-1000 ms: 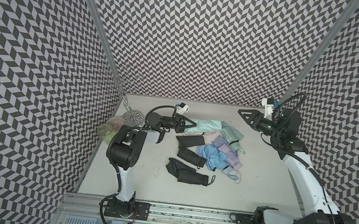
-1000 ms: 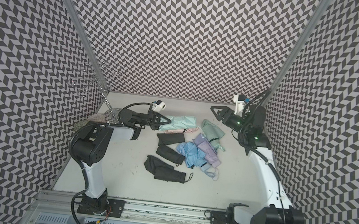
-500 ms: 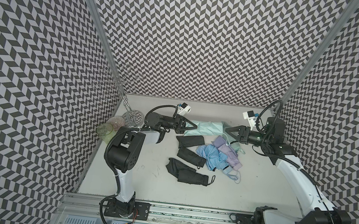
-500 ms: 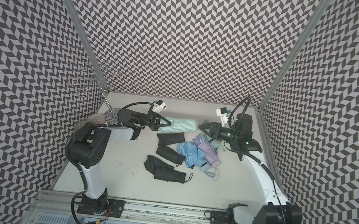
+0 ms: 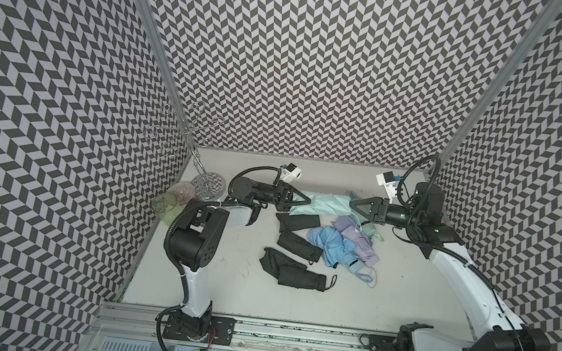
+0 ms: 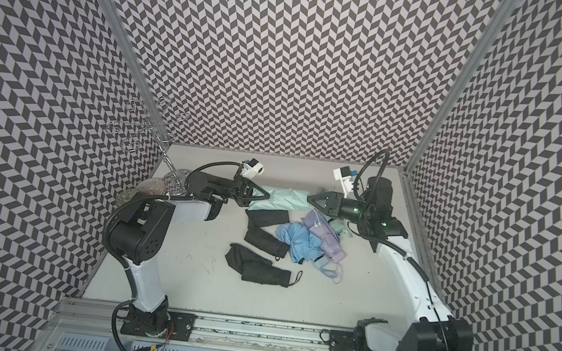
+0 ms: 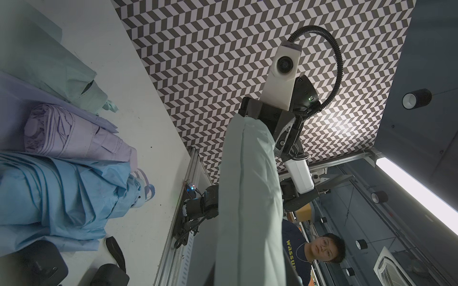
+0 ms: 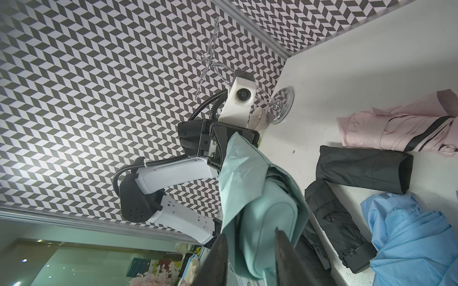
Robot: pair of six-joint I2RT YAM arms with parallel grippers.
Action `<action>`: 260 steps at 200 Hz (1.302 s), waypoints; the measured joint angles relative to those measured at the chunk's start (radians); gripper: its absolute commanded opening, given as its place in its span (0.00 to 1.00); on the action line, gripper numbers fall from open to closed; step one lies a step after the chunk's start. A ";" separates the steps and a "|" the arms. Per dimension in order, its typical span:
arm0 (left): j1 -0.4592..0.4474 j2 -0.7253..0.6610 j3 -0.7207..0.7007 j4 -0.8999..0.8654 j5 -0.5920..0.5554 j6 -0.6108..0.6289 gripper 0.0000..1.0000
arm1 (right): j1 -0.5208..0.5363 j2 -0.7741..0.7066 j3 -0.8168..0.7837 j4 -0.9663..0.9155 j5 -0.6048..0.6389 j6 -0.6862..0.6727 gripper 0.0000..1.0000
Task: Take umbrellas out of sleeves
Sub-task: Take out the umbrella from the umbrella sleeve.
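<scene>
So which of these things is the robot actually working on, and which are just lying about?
Part of the job: mint umbrella, gripped at both ends; black umbrellas; light blue umbrella; lavender umbrella; pink umbrella.
Just lying about: green glass; ribbed glass; wire stand.

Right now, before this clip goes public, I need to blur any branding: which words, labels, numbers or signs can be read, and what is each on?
"wassu": yellow letters on the onlooker's dark shirt, left wrist view; the rest is cut off.
Too blurred to read: the coloured items behind the glass, right wrist view.
No print shows on the mint umbrella or on the others.
</scene>
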 measured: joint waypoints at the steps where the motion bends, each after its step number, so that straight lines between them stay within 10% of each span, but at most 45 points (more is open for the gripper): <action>1: 0.000 0.000 0.000 0.000 0.000 0.000 0.05 | 0.000 0.000 0.000 0.001 0.000 0.000 0.31; 186: 0.013 0.000 -0.003 0.000 0.012 -0.026 0.05 | 0.011 0.022 -0.026 0.005 -0.021 0.008 0.25; 260: 0.014 0.000 -0.003 0.000 0.022 -0.034 0.05 | 0.013 0.027 -0.038 0.035 -0.044 0.027 0.36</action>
